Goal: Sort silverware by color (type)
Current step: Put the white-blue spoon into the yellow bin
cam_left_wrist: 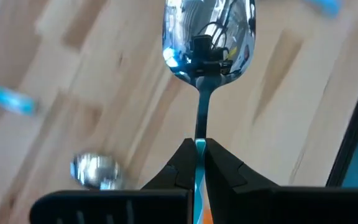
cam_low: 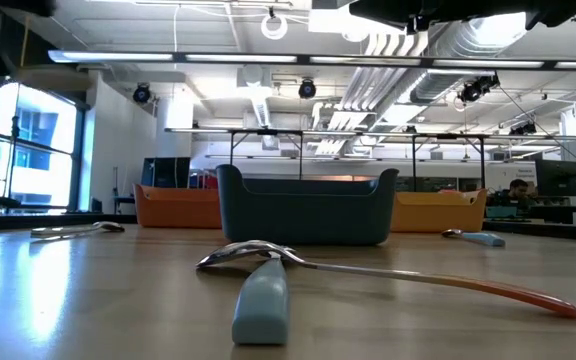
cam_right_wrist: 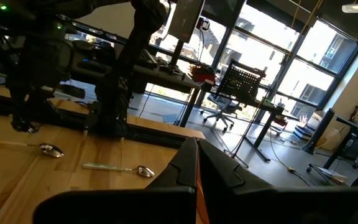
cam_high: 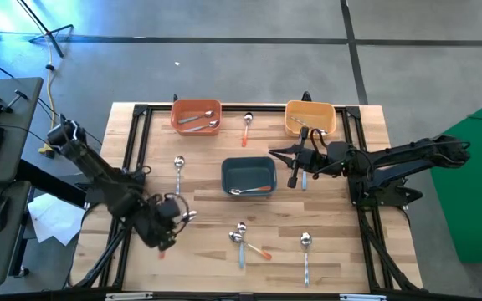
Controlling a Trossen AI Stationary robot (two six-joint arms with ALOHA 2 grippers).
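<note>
My left gripper [cam_high: 178,219] is over the table's near left part, shut on a light blue-handled spoon [cam_left_wrist: 209,37] whose shiny bowl [cam_high: 189,216] sticks out past the fingertips. My right gripper [cam_high: 273,154] hangs shut with nothing in it, above the table beside the dark blue bin [cam_high: 248,176]. That bin holds an orange-handled spoon [cam_high: 253,190]. Loose spoons lie flat on the wood: a silver one [cam_high: 179,167], an orange-handled one [cam_high: 247,124], a light blue one [cam_high: 239,238] crossed with an orange-handled one [cam_high: 259,249], and another [cam_high: 305,251]. My left gripper pinches the spoon's thin neck [cam_left_wrist: 199,134] just behind the bowl between its two fingers [cam_left_wrist: 182,163]. The fingers slant downward and lie along the spoon. The light blue handle [cam_left_wrist: 207,214] runs back between them. The bowl points away from the gripper, clear of the wood.
An orange bin [cam_high: 196,115] holding spoons and a yellow bin [cam_high: 310,117] holding one stand at the far edge. A light blue spoon [cam_high: 304,177] lies under the right arm. Black frame rails [cam_high: 141,134] border the tabletop. Bare wood lies between the dark blue bin and the near spoons.
</note>
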